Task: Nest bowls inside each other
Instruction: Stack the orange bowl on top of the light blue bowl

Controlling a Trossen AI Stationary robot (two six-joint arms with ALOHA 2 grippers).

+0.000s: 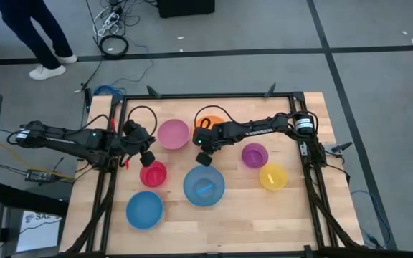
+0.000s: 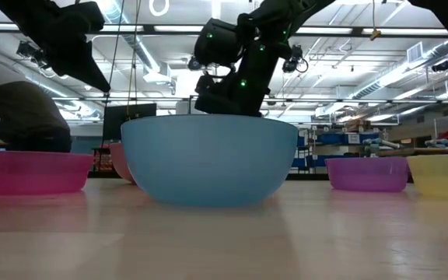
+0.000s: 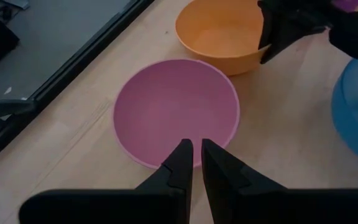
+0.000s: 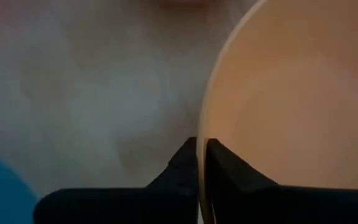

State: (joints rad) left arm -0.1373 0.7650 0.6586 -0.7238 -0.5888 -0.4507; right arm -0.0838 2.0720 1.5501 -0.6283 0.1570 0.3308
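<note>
Seven bowls stand base-down on the wooden table (image 1: 292,215): pink (image 1: 173,133), orange (image 1: 208,120), purple (image 1: 254,154), yellow (image 1: 272,176), red (image 1: 153,173), a large blue one (image 1: 203,185) and a smaller blue one (image 1: 144,209). My right gripper (image 1: 205,140) reaches in from the right and is shut on the orange bowl (image 4: 291,93). My left gripper (image 3: 194,152) hangs by the left rim of the pink bowl (image 3: 176,109), fingers almost together with nothing between them. My right gripper pinches the orange bowl's rim (image 4: 202,134) on its near side, one finger inside the bowl and one outside. The fingers (image 3: 272,43) come steeply from above, slanting in from the table's right. The bowl sits level and upright with its base on the table.
A black frame (image 1: 214,95) runs round the table's edges. The large blue bowl (image 2: 208,159) lies just near of the orange one and hides it in the low view. A person (image 1: 38,36) stands on the floor beyond the far left corner.
</note>
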